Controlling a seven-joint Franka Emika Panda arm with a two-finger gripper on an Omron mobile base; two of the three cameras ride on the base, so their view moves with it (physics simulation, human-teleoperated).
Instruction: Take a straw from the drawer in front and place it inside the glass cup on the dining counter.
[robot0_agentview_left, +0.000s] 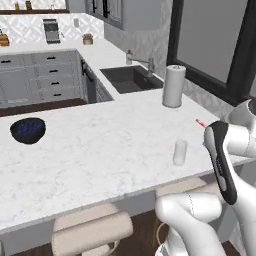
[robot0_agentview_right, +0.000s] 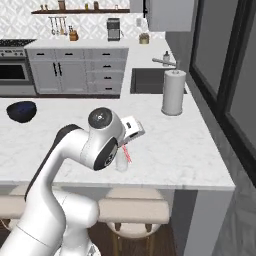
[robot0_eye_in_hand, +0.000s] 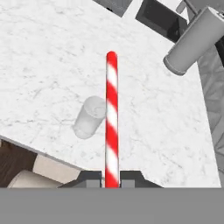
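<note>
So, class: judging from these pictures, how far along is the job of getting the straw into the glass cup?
Done: the straw is out of the drawer, clamped in the end effector, which is over the dining counter. In hand: lining the straw up beside the glass cup. Left: lowering it in; the cup stands upright with nothing in it.

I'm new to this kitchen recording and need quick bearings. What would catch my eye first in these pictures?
The red-and-white striped straw stands out at once, pinched between the gripper's fingertips above the white marble dining counter. Just beside it in the hand view stands the small clear glass cup, near the counter's front edge. Farther back are the white paper towel roll by the sink and the dark blue bowl at the counter's left.
</note>
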